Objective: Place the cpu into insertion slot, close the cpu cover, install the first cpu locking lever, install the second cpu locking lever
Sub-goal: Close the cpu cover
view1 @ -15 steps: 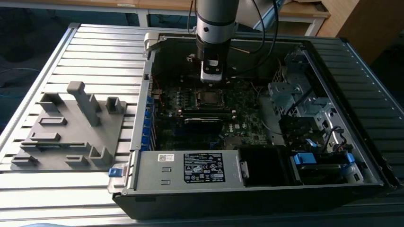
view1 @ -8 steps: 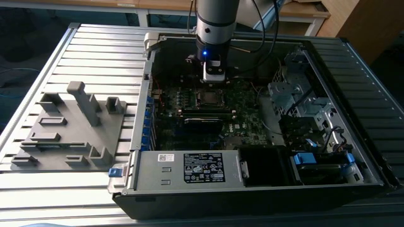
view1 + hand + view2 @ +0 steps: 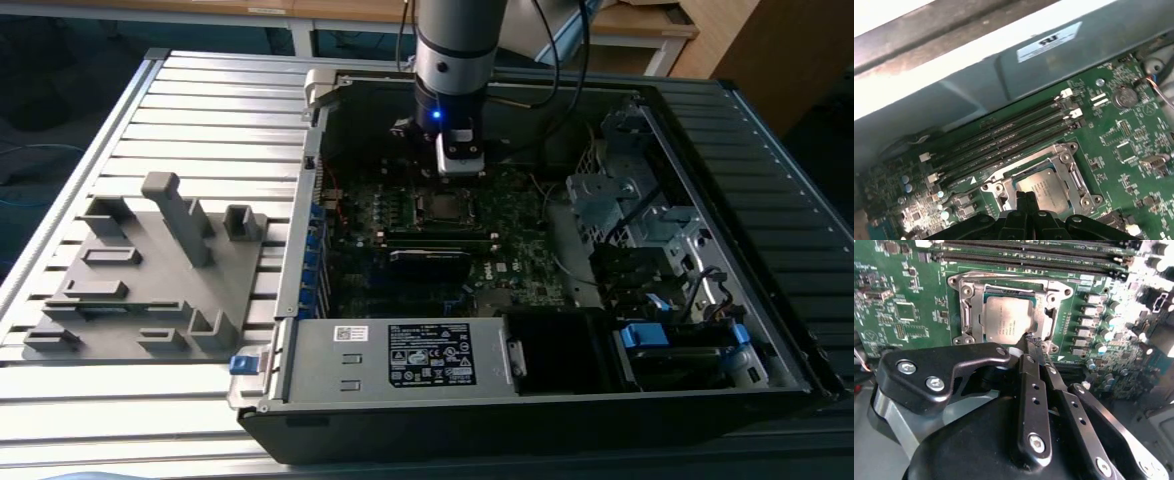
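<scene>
The cpu (image 3: 1008,319) lies flat in the insertion slot (image 3: 1004,277) on the green motherboard, its dull silver face showing. The cpu cover (image 3: 974,315), a silvery frame, lies down around it. My gripper (image 3: 1032,341) is shut, black fingers pressed together with nothing seen between them. Its tips hover at the socket's edge by one corner of the cover; I cannot tell whether they touch. In the first wrist view the gripper (image 3: 1026,196) covers one edge of the cpu (image 3: 1048,190). In the exterior view the gripper (image 3: 458,168) hangs just behind the insertion slot (image 3: 441,207).
Long black memory slots (image 3: 1004,134) run beside the socket. The open computer case (image 3: 307,330) surrounds the board, with a power supply (image 3: 400,355) in front and a drive cage (image 3: 627,205) at the exterior view's right. A grey fixture (image 3: 147,270) sits on the slatted table.
</scene>
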